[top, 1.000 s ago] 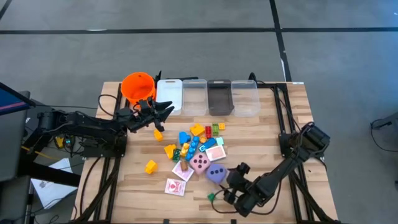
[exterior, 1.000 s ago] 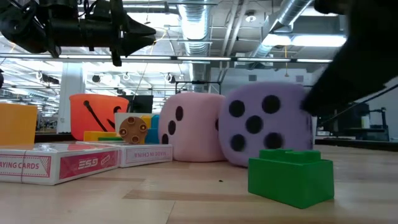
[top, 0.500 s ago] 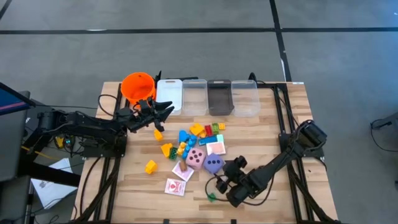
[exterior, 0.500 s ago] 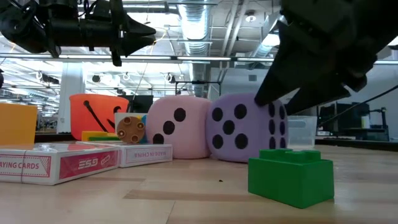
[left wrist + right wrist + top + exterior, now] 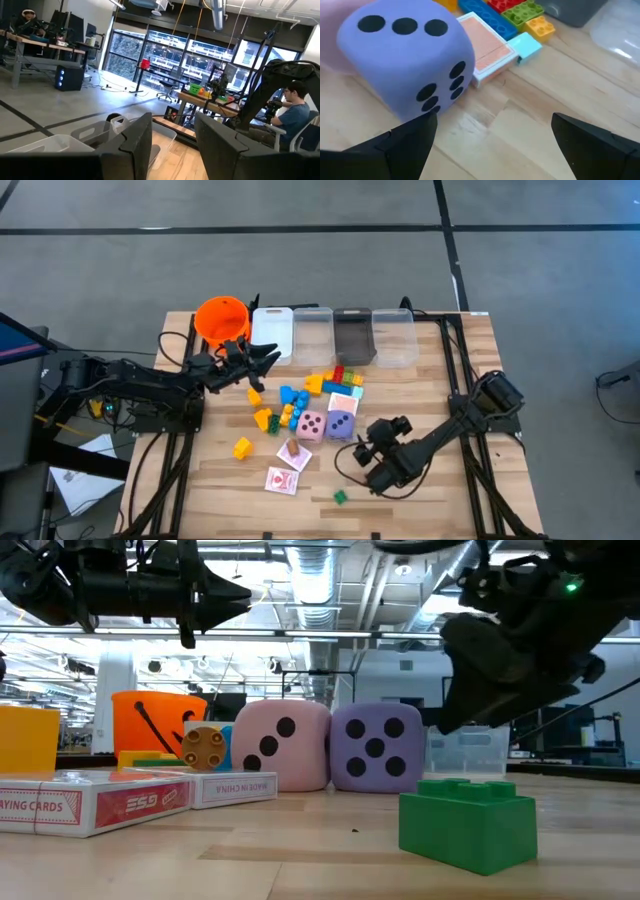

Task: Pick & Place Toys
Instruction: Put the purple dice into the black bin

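Wooden planks make up the surface (image 5: 430, 370), which stands on a grey floor. Along its far edge sit an orange bucket (image 5: 221, 318) and a row of clear bins (image 5: 334, 334).

Taking the purple die (image 5: 341, 423) as landmark: it is a soft cube with black pips, three showing on top and five on the face turned to the low camera. It stands square on one face, so it has no long axis. The pink die (image 5: 312, 425) touches it on the side toward the left arm. Between the purple die and the bins lies a heap of yellow, blue, red and green blocks (image 5: 322, 386), with a red-backed card pack (image 5: 343, 403) lying flat just beside the die. Toward the near edge from the die are more card packs (image 5: 282, 479) and a lone green block (image 5: 340, 497), with bare wood around them and broad bare wood on the right arm's side.

Just beside the purple die, on its near-right side, hangs the right hand (image 5: 368, 452), fingers spread wide and released, holding nothing.

Well apart, next to the bucket, the left hand (image 5: 262, 358) hovers above the surface; its fingers (image 5: 135, 142) stand partly apart, seemingly with nothing between them.
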`<state>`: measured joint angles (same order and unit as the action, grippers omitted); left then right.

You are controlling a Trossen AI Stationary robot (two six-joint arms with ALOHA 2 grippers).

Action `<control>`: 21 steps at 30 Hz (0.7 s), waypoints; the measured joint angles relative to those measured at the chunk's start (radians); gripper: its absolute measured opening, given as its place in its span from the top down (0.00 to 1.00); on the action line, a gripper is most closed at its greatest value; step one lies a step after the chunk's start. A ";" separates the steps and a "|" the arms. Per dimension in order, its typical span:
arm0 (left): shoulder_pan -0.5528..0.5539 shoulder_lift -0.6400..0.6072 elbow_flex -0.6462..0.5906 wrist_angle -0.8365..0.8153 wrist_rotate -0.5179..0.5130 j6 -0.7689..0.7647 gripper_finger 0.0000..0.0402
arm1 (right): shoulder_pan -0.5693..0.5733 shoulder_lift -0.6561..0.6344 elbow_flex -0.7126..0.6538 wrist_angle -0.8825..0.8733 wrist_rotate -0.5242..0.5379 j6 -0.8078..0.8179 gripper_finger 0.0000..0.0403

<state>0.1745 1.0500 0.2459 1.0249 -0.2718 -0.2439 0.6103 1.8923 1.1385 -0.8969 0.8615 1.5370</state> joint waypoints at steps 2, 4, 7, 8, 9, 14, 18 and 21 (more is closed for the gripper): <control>0.000 0.000 0.000 0.000 0.000 0.000 0.65 | 0.019 -0.002 0.000 0.006 0.011 -0.023 0.04; 0.000 0.000 0.000 0.000 0.000 0.000 0.65 | 0.039 -0.007 0.000 0.029 0.019 -0.072 0.04; 0.000 0.000 0.000 -0.001 0.007 0.000 0.65 | 0.071 -0.008 0.000 0.057 0.046 -0.167 0.04; 0.000 0.000 0.000 -0.001 0.014 0.000 0.65 | 0.083 -0.008 0.000 0.062 0.059 -0.201 0.04; 0.000 0.000 0.000 -0.001 0.021 0.000 0.65 | 0.094 -0.008 0.000 0.066 0.067 -0.235 0.04; 0.000 0.000 0.000 -0.001 0.063 -0.001 0.65 | 0.146 -0.012 0.000 0.048 0.082 -0.386 0.04; 0.000 0.000 0.000 0.000 0.063 -0.001 0.65 | 0.172 -0.052 0.001 -0.001 0.082 -0.446 0.04; 0.000 0.000 0.000 -0.001 0.063 -0.001 0.65 | 0.183 -0.102 0.000 -0.089 0.085 -0.448 0.04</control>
<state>0.1745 1.0500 0.2459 1.0242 -0.2089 -0.2447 0.7933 1.7899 1.1389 -0.9859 0.9463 1.0886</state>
